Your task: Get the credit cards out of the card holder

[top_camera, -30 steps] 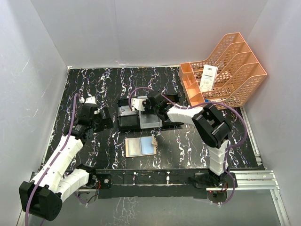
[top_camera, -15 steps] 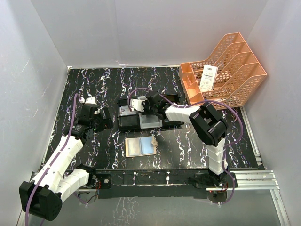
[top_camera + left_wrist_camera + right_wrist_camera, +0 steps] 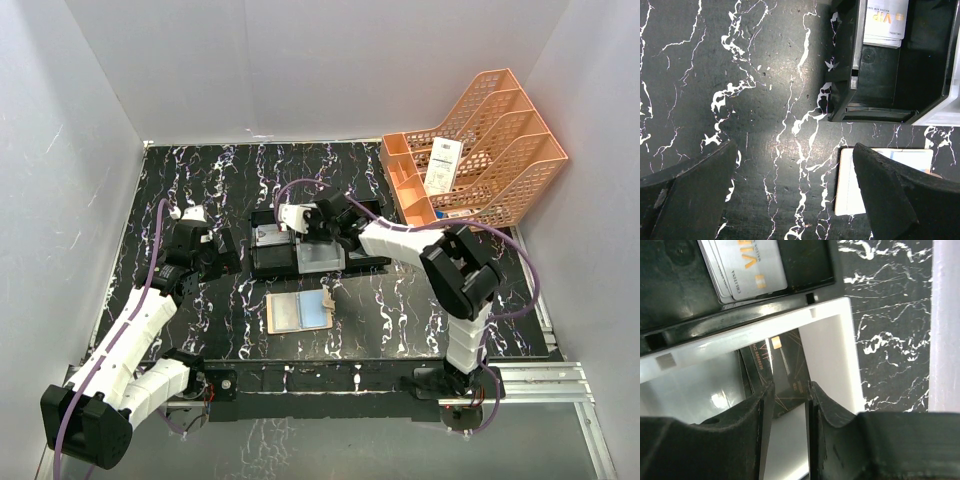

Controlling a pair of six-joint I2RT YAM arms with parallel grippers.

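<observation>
The tan card holder point(image 3: 298, 311) lies open on the table in front of the tray, its pale slots up; one edge point(image 3: 852, 185) shows by my left fingers. Silvery credit cards point(image 3: 745, 265) point(image 3: 885, 20) lie in the tray's black compartment. A black credit card point(image 3: 785, 375) lies in the white middle compartment. My right gripper point(image 3: 278, 232) point(image 3: 789, 390) hangs just over that card, jaws a little apart, gripping nothing. My left gripper point(image 3: 225, 252) point(image 3: 795, 165) hovers wide open over bare table, left of the tray.
The black-and-grey tray point(image 3: 320, 262) point(image 3: 875, 115) point(image 3: 740, 337) sits mid-table. An orange file rack point(image 3: 480, 140) holding a white receipt point(image 3: 442, 165) stands at the back right. White walls enclose the table.
The right gripper's jaws have parted a little over the tray's white compartment, where the black card now lies free. The left arm has stayed still.
</observation>
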